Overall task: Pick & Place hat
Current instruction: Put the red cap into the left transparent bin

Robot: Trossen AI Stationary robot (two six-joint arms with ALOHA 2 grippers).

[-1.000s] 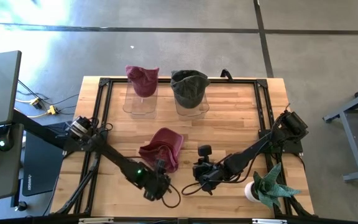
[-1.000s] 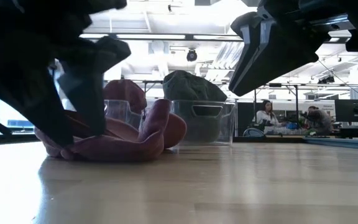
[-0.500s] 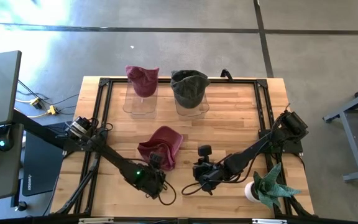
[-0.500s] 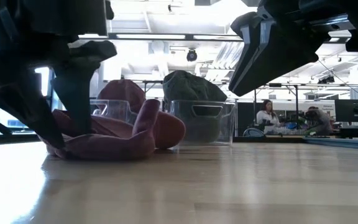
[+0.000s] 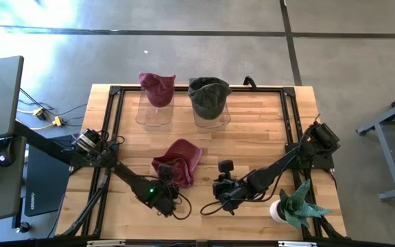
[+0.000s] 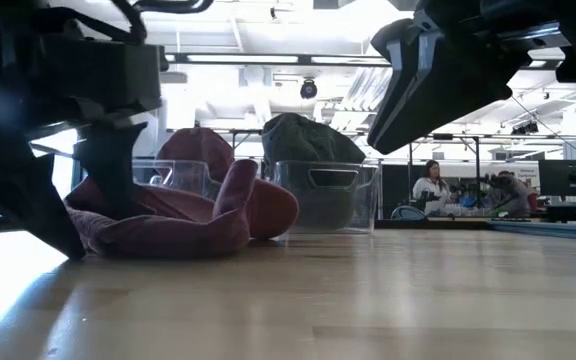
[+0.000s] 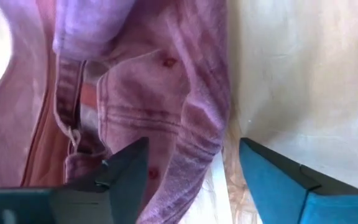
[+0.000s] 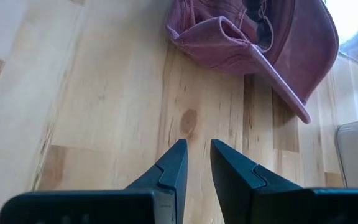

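Observation:
A maroon hat (image 5: 178,159) lies crumpled on the wooden table, a little left of centre; it also shows in the low view (image 6: 168,225) and in the right wrist view (image 8: 260,37). My left gripper (image 5: 168,178) is at the hat's near edge, pointing steeply down and open. In the left wrist view, one finger (image 7: 126,171) stands over the hat's cloth, the other (image 7: 278,180) over bare wood, and the hat's rim (image 7: 194,146) lies between them. My right gripper (image 8: 194,155) hangs above the table to the hat's right. Its fingers stand a narrow gap apart with nothing between them. My left gripper straddles the hat's near rim (image 7: 194,146) from above, slanting in from the table's near side. I cannot tell whether the finger over the cloth touches it. The hat lies on the table.
At the table's far edge stand two clear bins, the left (image 5: 158,115) with a maroon hat (image 5: 158,88) and the right (image 5: 210,118) with a dark hat (image 5: 208,96). A potted plant (image 5: 297,206) stands at the near right corner. People sit in the room behind (image 6: 430,185).
My left gripper has gone toward the table's far edge and slightly down, tipping more steeply down at the hat. The hat lies much as before. My right arm has kept still.

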